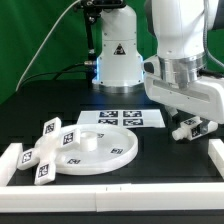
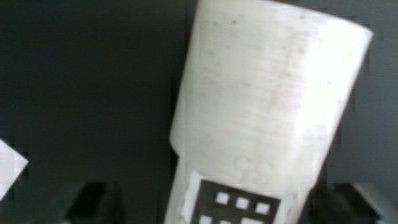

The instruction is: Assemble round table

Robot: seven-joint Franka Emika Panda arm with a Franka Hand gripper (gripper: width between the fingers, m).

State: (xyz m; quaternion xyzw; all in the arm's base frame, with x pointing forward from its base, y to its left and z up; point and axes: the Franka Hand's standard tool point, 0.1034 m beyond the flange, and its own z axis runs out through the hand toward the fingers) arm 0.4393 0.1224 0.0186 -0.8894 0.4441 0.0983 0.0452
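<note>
Cylinder: you have the short thick cylinder (image 2: 258, 110) filling the wrist view, white and lengthwise between the fingers, over the black table (image 1: 30, 105).
Cylinder tag: a black-and-white square tag sits on the end nearest the fingertips.
Cylinder in the exterior view: look at the exterior view's right, under the wrist. The white tagged part shows low there, and most of it is in view.
Gripper: your gripper (image 1: 190, 127) is down at table level with its jaws spread. One dark finger (image 2: 93, 203) stands on each side of the cylinder.
Contact: a dark strip shows between one finger and the cylinder wall. On the other side you cannot tell whether the finger touches.
Disc: the wide rimmed round disc (image 1: 100, 158) lies flat at front centre, well apart from the gripper. It has a small raised hub in its middle.
Flat-armed piece: the smaller flat-armed piece (image 1: 45, 140) is at the disc's edge on the exterior view's left, tags up. You cannot tell whether it rests on the rim.
Marker board: the marker board (image 1: 120, 117) lies flat just behind the disc, toward the robot base (image 1: 115, 55).
Rails: long white border rails (image 1: 110, 188) run along the near edge and up both sides.
</note>
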